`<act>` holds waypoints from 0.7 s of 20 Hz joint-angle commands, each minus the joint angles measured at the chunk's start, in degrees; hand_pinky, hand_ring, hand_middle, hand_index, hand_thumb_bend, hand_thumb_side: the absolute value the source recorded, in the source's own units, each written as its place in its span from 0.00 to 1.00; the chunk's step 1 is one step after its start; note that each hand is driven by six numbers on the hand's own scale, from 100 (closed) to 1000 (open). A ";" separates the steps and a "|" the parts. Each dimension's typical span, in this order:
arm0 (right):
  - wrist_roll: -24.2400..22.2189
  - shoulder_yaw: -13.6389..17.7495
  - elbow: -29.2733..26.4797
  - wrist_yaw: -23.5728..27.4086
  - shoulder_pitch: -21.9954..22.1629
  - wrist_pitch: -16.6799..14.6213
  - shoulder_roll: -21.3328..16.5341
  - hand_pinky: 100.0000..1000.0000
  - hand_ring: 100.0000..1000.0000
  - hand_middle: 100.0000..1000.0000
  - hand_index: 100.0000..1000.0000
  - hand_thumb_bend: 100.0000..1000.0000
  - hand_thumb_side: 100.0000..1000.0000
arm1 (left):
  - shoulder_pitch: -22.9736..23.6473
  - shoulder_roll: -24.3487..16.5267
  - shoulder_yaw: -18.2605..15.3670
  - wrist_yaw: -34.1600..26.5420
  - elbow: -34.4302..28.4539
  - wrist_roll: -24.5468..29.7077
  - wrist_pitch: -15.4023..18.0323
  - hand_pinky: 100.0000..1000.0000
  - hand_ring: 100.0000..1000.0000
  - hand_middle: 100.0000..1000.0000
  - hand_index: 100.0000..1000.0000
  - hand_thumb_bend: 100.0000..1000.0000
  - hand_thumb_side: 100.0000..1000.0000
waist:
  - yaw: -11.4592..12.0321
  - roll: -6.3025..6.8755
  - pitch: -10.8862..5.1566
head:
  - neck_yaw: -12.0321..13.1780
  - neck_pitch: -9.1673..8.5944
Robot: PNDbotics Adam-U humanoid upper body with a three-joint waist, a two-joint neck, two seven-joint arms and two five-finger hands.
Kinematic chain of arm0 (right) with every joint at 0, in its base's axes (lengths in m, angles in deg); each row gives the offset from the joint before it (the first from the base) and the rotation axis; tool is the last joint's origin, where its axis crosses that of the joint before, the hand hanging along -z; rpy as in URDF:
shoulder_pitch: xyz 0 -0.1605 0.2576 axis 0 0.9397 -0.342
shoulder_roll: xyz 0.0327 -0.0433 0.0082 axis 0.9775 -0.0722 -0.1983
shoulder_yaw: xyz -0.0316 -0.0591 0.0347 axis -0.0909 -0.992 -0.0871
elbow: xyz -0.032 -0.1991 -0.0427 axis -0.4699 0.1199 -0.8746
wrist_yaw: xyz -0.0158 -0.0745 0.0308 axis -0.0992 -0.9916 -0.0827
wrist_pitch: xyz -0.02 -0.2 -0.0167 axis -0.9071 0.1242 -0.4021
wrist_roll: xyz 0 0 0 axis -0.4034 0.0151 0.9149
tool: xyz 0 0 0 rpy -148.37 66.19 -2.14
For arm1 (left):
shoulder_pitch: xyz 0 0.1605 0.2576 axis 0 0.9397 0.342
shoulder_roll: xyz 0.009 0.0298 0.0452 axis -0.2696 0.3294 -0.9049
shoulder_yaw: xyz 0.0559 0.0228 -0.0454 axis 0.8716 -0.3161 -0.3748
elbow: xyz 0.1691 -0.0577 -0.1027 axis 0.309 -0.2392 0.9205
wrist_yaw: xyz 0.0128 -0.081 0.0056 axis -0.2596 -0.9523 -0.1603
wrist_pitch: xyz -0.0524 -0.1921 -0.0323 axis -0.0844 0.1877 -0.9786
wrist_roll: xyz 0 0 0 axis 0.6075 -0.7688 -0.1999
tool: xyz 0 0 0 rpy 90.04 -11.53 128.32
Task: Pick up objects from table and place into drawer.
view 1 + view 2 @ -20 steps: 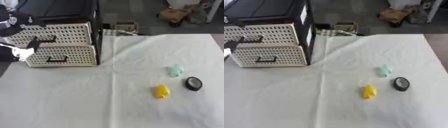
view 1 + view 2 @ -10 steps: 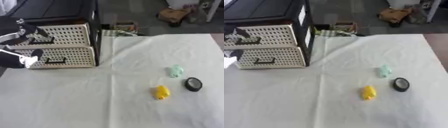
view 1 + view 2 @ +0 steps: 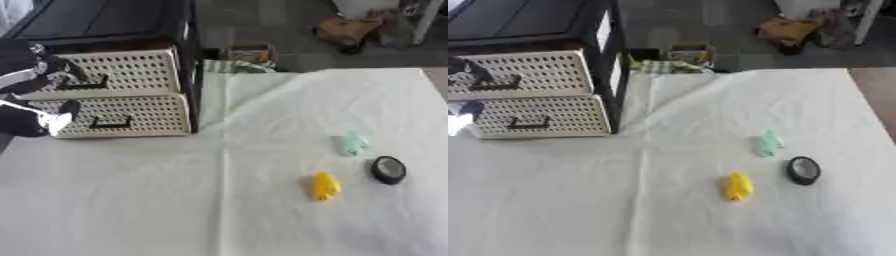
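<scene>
Left eye view shows the task close to its start: nothing has yet gone into a drawer, and all three small things lie on the white table cloth point(image 3: 175, 200).

Nearest, in the lower right of the frame, lies a yellow toy point(image 3: 325, 186). Just right of it and a little farther back sits a black round thing point(image 3: 388, 169), near the yellow toy but apart from it. Farther back again, a pale green thing point(image 3: 353, 143) lies just above and between those two. None of the three is touched by a hand.

Farther off, in the upper left of the frame, stands the drawer unit point(image 3: 188, 75), a dark frame with two cream perforated drawers. The lower drawer point(image 3: 122, 116) looks drawn out a little toward the camera; the upper drawer point(image 3: 122, 70) sits above it. Both carry dark handles on their fronts.

At the left edge the left hand point(image 3: 54, 75) is up against the front of the upper drawer, by its handle, with fingers curled; whether it actually has hold of the handle I cannot tell. The right hand shows in neither view.

As I judge it, the work in hand is opening a drawer. Left to do: get a drawer open wide enough, then carry over the yellow toy, the black round thing and the pale green thing, one after another.
</scene>
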 commanded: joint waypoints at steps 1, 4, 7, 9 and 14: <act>-0.17 0.32 -0.95 -0.57 -0.41 -0.16 -1.03 0.71 0.65 0.33 0.80 0.32 0.98 | -0.91 -0.92 -1.20 -0.31 1.21 0.09 -0.62 0.00 0.00 0.00 0.82 0.01 0.34 | -0.16 -0.08 -0.79 | 0.22 -0.91; -0.26 0.31 -0.95 -0.66 -0.43 -0.22 -0.90 0.71 0.65 0.32 0.80 0.32 0.98 | -1.11 -0.53 -1.28 -1.41 2.35 0.33 -1.23 0.00 0.00 0.00 0.82 0.01 0.34 | -0.26 -0.18 -0.53 | 0.27 -1.09; -0.33 0.31 -0.95 -0.68 -0.42 -0.28 -0.81 0.71 0.65 0.32 0.80 0.33 0.98 | -1.41 -0.20 -1.42 -2.85 3.28 0.31 -1.99 0.00 0.00 0.00 0.82 0.01 0.34 | -0.32 -0.27 -0.28 | 0.37 -1.27; -0.37 0.32 -0.95 -0.70 -0.44 -0.33 -0.78 0.71 0.65 0.32 0.80 0.33 0.98 | -1.60 -0.03 -1.42 -3.72 3.75 0.30 -2.40 0.00 0.00 0.00 0.83 0.01 0.34 | -0.37 -0.32 -0.13 | 0.40 -1.33; -0.47 0.36 -0.95 -0.77 -0.41 -0.40 -0.64 0.71 0.65 0.32 0.80 0.34 0.98 | -1.81 0.10 -1.44 -4.25 4.07 -0.40 -2.65 0.00 0.00 0.00 0.83 0.01 0.34 | -0.49 -0.42 0.13 | 0.50 -1.48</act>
